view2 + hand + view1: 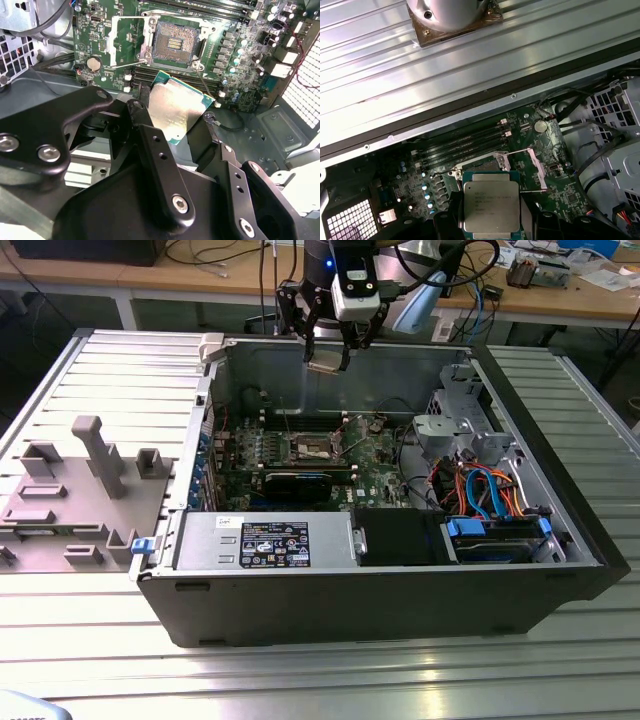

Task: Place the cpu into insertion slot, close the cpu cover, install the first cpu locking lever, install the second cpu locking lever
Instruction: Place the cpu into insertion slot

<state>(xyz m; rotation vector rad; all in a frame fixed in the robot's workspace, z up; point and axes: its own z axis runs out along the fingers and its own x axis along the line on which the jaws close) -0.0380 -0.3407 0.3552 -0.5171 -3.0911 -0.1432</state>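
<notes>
Pincer (327,356) clenched on cpu (491,205) | cpu tilted, square | held well above open insertion slot (175,42)

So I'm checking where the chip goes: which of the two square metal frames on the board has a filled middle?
The insertion slot, with the dark pin-filled centre; the cpu cover beside it is an empty frame showing green board.

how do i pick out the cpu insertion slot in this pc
Look inside the open computer case, at the green motherboard on its floor. Near the board's middle sits the insertion slot, with the cpu cover flipped open beside it. It is the only square socket with a silvery rim, unlike the long black slots nearby.
</notes>
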